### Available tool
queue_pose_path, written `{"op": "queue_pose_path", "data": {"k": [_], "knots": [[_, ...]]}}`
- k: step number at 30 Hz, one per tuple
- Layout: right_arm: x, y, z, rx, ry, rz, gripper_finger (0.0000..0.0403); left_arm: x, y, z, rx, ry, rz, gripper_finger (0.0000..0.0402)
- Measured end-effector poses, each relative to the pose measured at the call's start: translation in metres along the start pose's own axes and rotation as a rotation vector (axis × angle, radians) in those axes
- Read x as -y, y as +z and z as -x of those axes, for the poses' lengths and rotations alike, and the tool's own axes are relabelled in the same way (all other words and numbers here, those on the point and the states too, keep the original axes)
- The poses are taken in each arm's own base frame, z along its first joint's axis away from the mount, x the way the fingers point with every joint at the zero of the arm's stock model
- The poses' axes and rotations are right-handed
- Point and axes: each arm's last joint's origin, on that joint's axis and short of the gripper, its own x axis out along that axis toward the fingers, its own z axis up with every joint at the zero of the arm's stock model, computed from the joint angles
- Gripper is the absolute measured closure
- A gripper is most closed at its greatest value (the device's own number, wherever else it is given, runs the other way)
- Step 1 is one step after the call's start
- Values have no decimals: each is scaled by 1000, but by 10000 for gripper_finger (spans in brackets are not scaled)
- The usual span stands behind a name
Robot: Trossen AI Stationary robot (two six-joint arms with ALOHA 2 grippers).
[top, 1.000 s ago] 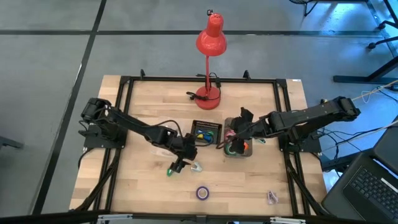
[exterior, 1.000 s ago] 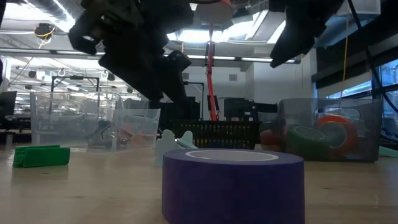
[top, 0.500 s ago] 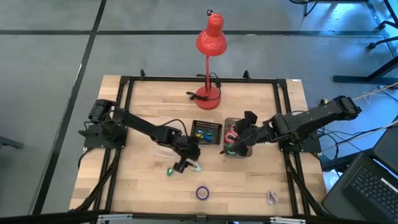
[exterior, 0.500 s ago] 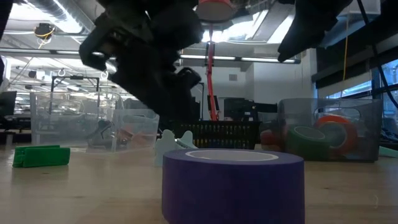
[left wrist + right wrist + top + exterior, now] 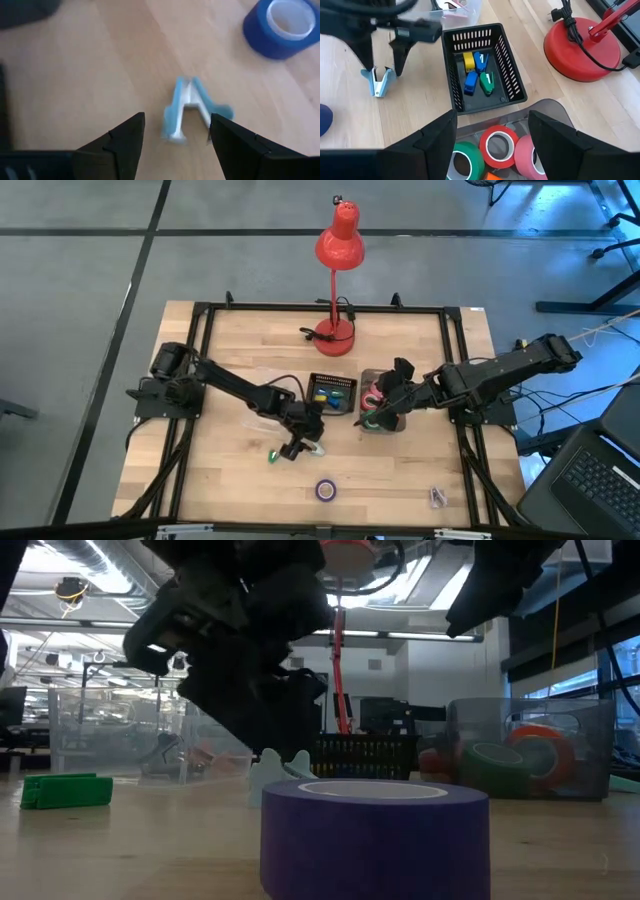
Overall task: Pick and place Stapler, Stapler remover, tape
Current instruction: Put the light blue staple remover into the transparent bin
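Grey floor (image 5: 80, 270), probably concrete

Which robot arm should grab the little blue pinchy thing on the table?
The left. Its gripper is open right above the staple remover, fingers either side. The right gripper hangs over the tape bin, farther away.

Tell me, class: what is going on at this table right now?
The left gripper hangs open over a light blue staple remover lying on the table, apparently about to grasp it. The right gripper hovers open above a clear bin of tape rolls, beside a black basket. One purple tape roll lies loose on the wood.
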Motion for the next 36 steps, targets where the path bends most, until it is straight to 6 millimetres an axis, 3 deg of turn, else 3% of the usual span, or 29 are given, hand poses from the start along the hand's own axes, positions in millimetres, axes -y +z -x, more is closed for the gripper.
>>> {"op": "queue_pose_path", "data": {"k": [9,13,19,24,27,31,36], "knots": [[0,0,0,-2,-1,1,157,-2,1,-8,27,2,1,210],[0,0,0,-2,0,1,157,-1,0,-8,18,-5,3,265],[0,0,0,-2,0,1,157,0,-4,-6,-33,-25,16,384],[0,0,0,-2,0,2,157,3,0,-2,-48,-33,28,397],[0,0,0,-4,-1,2,157,7,11,11,-78,-26,24,398],[0,-1,0,-10,-5,2,157,14,32,46,-63,0,10,398],[1,-2,0,-15,-8,4,157,25,33,93,-109,163,-37,398]]}}
